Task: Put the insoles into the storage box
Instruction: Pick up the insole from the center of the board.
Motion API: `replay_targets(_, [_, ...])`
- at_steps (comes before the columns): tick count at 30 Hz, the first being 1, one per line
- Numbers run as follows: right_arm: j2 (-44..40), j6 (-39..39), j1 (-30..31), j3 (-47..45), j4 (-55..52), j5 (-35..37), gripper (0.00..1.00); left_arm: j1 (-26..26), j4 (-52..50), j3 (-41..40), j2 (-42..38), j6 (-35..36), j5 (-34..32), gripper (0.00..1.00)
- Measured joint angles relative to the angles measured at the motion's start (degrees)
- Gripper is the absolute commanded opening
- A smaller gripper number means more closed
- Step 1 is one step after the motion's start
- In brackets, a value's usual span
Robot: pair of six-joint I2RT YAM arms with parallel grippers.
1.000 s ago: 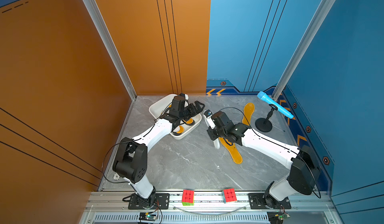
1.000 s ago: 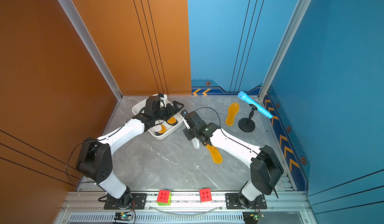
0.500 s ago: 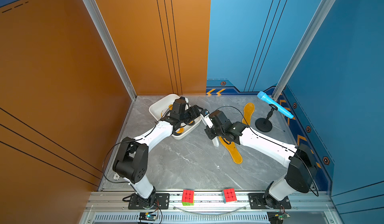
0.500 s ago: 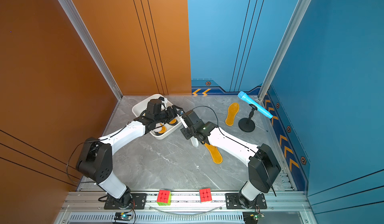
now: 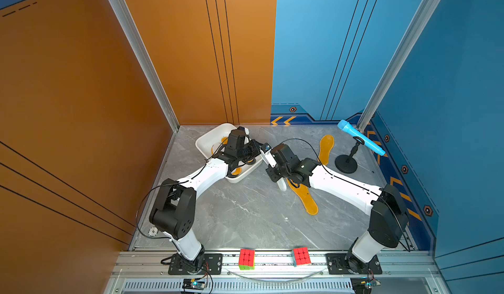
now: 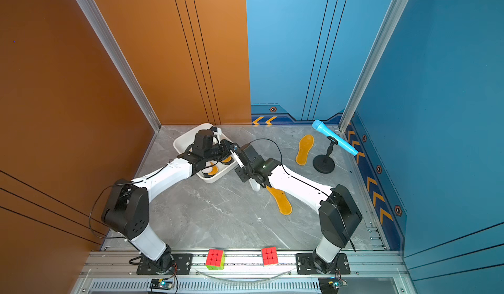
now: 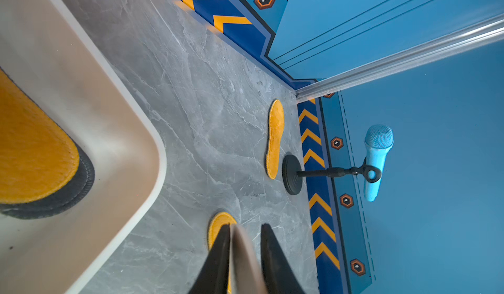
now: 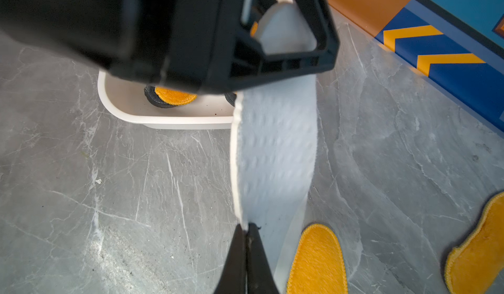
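A white insole (image 8: 275, 148) hangs in the air beside the storage box (image 5: 210, 137), between both arms. My right gripper (image 8: 246, 230) is shut on one long edge of it. My left gripper (image 7: 242, 226) is closing round the insole's other end; its fingers are not yet tight on it. The white storage box (image 8: 131, 115) holds an orange insole lying on dark grey ones (image 7: 32, 148). Two orange insoles lie on the floor, one near the microphone stand (image 5: 326, 148) and one under my right arm (image 5: 306, 200). In both top views the grippers meet at the box's right rim (image 6: 234, 149).
A blue microphone (image 5: 360, 140) on a black round-base stand (image 5: 346, 164) is at the right, by the blue wall. Two Rubik's cubes (image 5: 246, 258) (image 5: 301, 255) sit on the front rail. Orange and blue walls close in the grey floor.
My left gripper stayed nearly in place and almost closed its wide-open jaws round the white insole. The right arm brought the insole nearer the box.
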Motion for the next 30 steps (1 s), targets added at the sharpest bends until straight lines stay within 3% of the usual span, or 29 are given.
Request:
replay_targets(4, [0.02,0.00,0.00,0.35,-0.02,0.00,0.00,0.02,1.03,0.00,0.04,-0.35,0.42,0.00])
replay_targets(11, [0.02,0.00,-0.09,1.14,-0.04,0.00,0.00,0.92,5.25,-1.03,0.09,-1.05,2.60,0.00])
replay_targets(15, [0.02,0.13,-0.22,1.38,0.26,-0.94,0.18,2.97,7.93,-3.30,0.09,-2.21,5.46,0.00])
replay_targets(20, [-0.59,0.55,-0.66,1.77,1.05,-4.46,0.35,9.16,11.17,-4.46,0.07,-3.17,10.45,0.00])
replay_targets(30, [-8.44,4.35,-7.54,-1.86,5.90,-12.52,0.38,26.47,16.00,1.38,3.61,-3.13,24.02,0.00])
